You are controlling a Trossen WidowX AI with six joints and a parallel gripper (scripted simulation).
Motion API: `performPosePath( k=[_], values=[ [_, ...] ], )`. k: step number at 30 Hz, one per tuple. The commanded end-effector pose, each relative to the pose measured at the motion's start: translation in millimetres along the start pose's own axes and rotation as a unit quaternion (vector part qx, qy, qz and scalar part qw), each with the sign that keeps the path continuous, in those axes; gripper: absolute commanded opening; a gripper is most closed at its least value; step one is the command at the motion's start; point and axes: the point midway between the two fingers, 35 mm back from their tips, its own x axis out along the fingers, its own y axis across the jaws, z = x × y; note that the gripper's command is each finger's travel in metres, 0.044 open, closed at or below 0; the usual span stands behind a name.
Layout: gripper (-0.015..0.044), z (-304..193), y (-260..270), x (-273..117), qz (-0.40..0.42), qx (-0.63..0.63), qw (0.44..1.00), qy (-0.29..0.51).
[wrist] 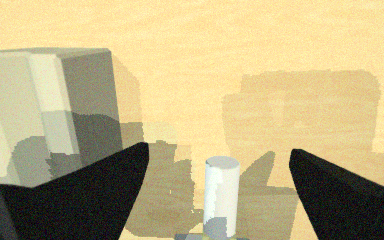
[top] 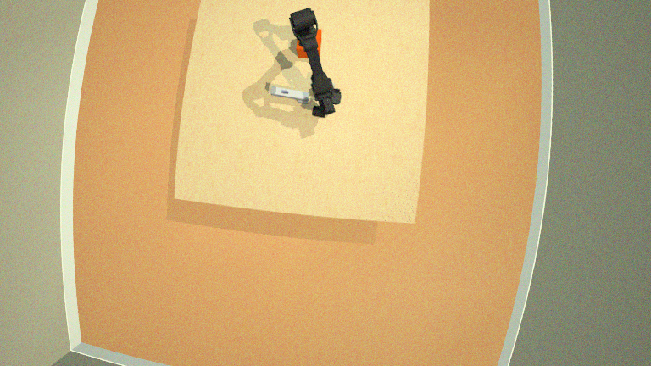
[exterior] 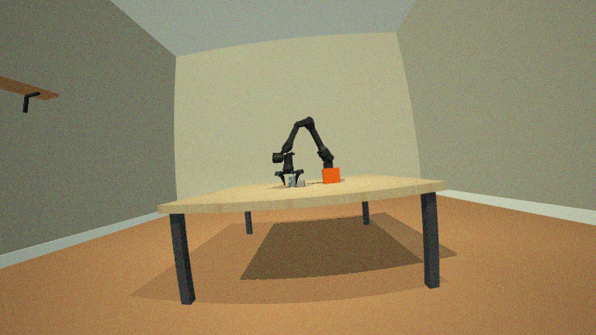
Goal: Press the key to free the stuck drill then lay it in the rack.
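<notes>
My gripper [wrist: 217, 153] [exterior: 290, 183] is open, pointing down low over the table. The drill appears as a white cylinder [wrist: 221, 192] between the spread fingers, touching neither in the wrist view. Its lower end meets a bluish-grey part at the bottom edge. The long pale holder [top: 289, 93] lies left of the wrist in the top view, with a small purple mark on top. I cannot make out the key for certain. A grey grooved block, seemingly the rack [wrist: 92, 90] [exterior: 300, 183], stands left of the fingers in the wrist view. The arm hides it in the top view.
An orange box [top: 302, 50] [exterior: 331, 175] stands by the arm's base. The wooden table [top: 287, 174] [exterior: 246, 199] has its edges well away from the gripper. The rack stands close beside the left finger in the wrist view.
</notes>
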Motion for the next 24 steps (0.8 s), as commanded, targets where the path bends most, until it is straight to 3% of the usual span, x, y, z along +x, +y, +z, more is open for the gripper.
performPosePath(
  k=[1,24],
  values=[
    [0.0440,-2.5,-0.1,0.7,-0.001,-0.001,1.000,-0.001],
    [0.0440,-15.1,-1.2,4.4,-0.001,-0.001,1.000,-0.001]
  ],
)
